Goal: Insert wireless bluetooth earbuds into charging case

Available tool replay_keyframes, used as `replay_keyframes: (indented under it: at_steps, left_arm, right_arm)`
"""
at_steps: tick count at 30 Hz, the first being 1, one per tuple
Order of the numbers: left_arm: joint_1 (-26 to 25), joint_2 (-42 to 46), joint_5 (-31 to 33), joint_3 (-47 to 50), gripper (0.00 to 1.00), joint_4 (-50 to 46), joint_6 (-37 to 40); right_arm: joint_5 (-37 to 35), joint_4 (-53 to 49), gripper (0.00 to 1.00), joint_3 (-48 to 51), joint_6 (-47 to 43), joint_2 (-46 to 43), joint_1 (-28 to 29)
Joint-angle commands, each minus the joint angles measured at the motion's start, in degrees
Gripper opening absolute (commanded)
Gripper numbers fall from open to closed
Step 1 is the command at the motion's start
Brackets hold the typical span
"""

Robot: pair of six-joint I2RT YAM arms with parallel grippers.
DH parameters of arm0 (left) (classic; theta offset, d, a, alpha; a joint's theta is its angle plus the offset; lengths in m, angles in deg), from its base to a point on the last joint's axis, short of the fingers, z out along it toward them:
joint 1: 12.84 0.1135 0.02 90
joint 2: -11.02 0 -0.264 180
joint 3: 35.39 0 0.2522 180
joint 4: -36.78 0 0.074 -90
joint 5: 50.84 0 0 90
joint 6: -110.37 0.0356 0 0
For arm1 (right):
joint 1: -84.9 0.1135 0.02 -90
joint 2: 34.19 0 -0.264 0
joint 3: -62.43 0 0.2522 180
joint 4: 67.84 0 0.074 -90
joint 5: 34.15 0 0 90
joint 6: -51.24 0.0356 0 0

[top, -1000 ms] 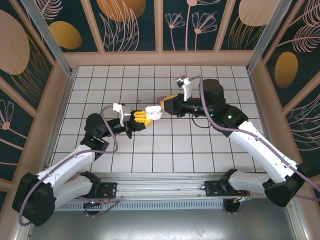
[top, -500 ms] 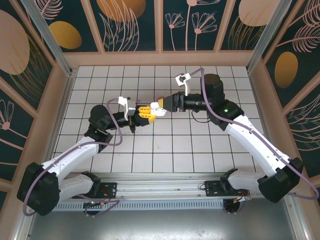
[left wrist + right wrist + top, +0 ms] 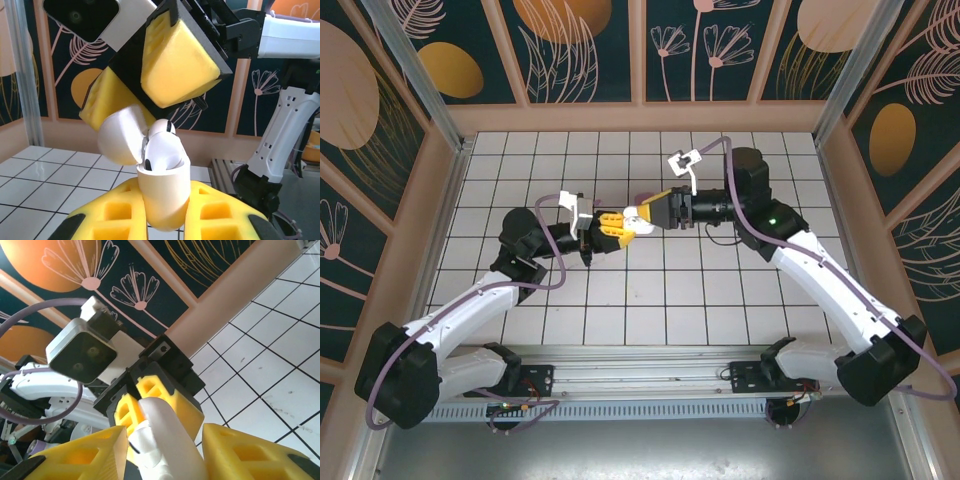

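One charging case (image 3: 162, 197), at least one earbud (image 3: 165, 152), two grippers: left gripper (image 3: 623, 223), right gripper (image 3: 640, 214)

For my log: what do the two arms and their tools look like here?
The left arm and right arm have white shells, black joints and a looping purple cable each. The left tool and right tool have blocky yellow fingers with moulded recesses on black bodies. A green light glows on the right arm.

White charging case (image 3: 162, 200), white earbud (image 3: 161, 150) with a black spot, yellow pads (image 3: 220, 212) on left gripper (image 3: 162, 192) and right gripper (image 3: 165, 432), white-tiled table (image 3: 720, 290) with dark grid lines, dark teal walls (image 3: 740, 60) with orange discs (image 3: 450, 68) at eleven o'clock and pink line-drawn flowers, purple cables (image 3: 50, 302).
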Motion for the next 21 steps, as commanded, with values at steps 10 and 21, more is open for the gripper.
replay_keyframes:
  at_steps: [10, 21]
  left_arm:
    - [1.0, -3.3, 3.5, -1.3, 0.0, -0.7, -5.9]
    - [10.6, -7.2, 11.8, -2.7, 0.0, -12.5, -14.8]
  right_arm:
    - [-2.4, -3.9, 0.46, -0.4, -10.0, -10.6, 1.4]
    - [-37.2, -7.9, 0.57, 6.7, -6.4, -6.4, -0.5]
